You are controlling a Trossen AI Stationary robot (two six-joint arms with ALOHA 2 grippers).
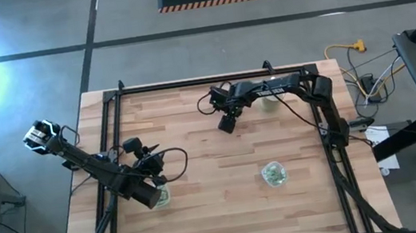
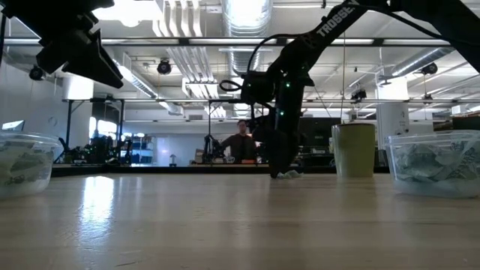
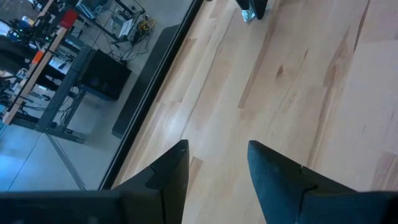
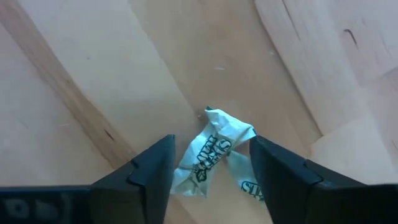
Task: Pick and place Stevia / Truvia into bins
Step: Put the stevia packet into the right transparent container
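Observation:
My right gripper (image 4: pixel 211 171) is open and low over the far middle of the table (image 1: pixel 227 122). Its fingers stand on either side of crumpled green-and-white Stevia sachets (image 4: pixel 214 149), which lie on the wood and also show in the low view (image 2: pixel 291 174). One clear bin (image 1: pixel 273 174) with sachets inside stands on the near right of the table (image 2: pixel 433 161). The other bin (image 1: pixel 161 197), also holding sachets (image 2: pixel 22 161), stands near left. My left gripper (image 3: pixel 217 162) is open, raised beside that bin (image 1: pixel 152 193) and holds nothing. My right gripper comes at the crumpled sachets (image 4: pixel 239 134) from above, pointing down, with one finger (image 4: pixel 158 165) on each side of them. The sachets lie on the table between the fingertips. I cannot tell whether the fingers touch the paper.
A beige round cup (image 1: pixel 269 102) stands just right of my right gripper, also seen in the low view (image 2: pixel 354 150). A black rail frame (image 1: pixel 211 78) runs round the table's edges. Bare wood lies between the two bins. A person (image 2: pixel 241 142) sits in the room beyond.

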